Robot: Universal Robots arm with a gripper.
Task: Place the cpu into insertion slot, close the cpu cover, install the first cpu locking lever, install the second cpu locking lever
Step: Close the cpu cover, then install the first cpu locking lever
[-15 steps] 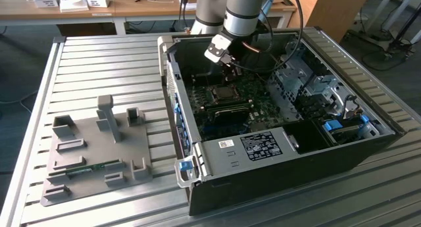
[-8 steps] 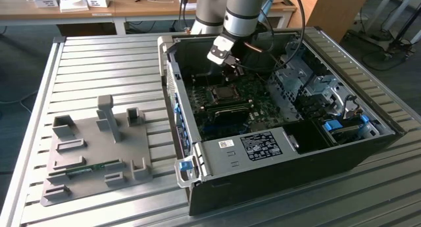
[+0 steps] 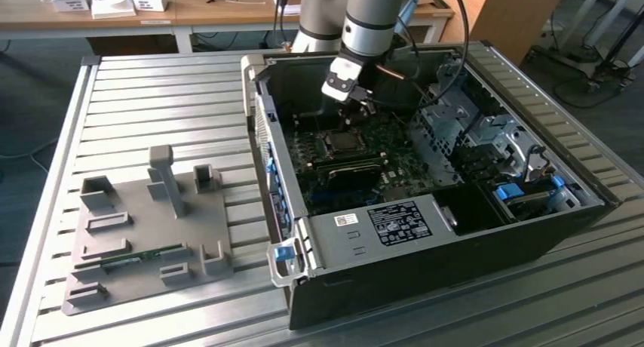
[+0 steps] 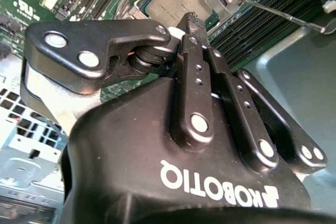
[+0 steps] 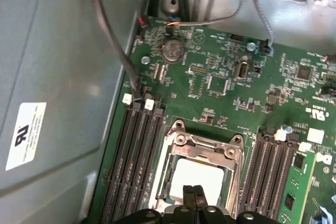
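Empty hand [image 5: 192, 191], fingertips pressed together, hovers right over the cpu [image 5: 199, 174]. The cpu sits flat in the motherboard [image 5: 220, 66] socket inside the computer case [image 3: 423, 275] on the desk [image 3: 151, 98], with the cpu cover [image 5: 207, 141] lying flat around it.

In the exterior view, the black tower computer case [image 3: 443, 268] is lying open-topped, leaving free room above the silvery square cpu cover [image 3: 342, 142]. A grey metal drive cage [image 3: 448, 121] is crowding its 3 o'clock, the pale grey case wall [image 3: 264, 136] its 9 o'clock.
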